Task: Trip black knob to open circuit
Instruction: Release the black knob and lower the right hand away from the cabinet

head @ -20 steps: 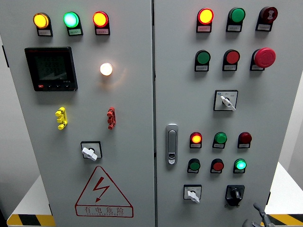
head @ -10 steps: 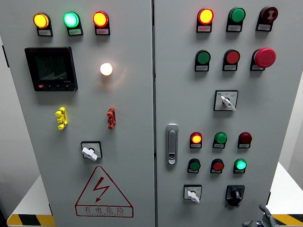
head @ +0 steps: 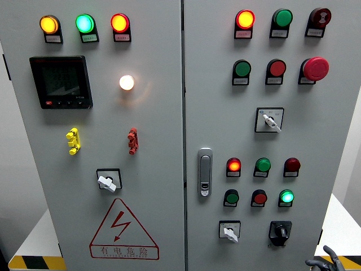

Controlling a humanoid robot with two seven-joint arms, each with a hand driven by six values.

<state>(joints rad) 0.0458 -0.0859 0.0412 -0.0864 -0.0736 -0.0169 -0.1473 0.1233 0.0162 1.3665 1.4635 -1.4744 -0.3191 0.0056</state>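
The black knob (head: pixel 279 231) sits at the lower right of the right-hand door, just right of a white selector (head: pixel 229 231) and below a lit green lamp (head: pixel 286 196); its pointer seems upright, though that is hard to read. The right hand (head: pixel 325 261) barely enters at the bottom right corner, below and right of the knob and not touching it; only a few dark curved fingers (head: pixel 331 254) show, holding nothing; how far they are spread I cannot tell, since the frame cuts off the palm and arm. The left hand is out of view. The risks, as I judge them: reaching up at a slant, the fingers could slip off the small knob; or they could stray onto the white selector or the buttons above and switch the wrong thing. The label print is too small to read.
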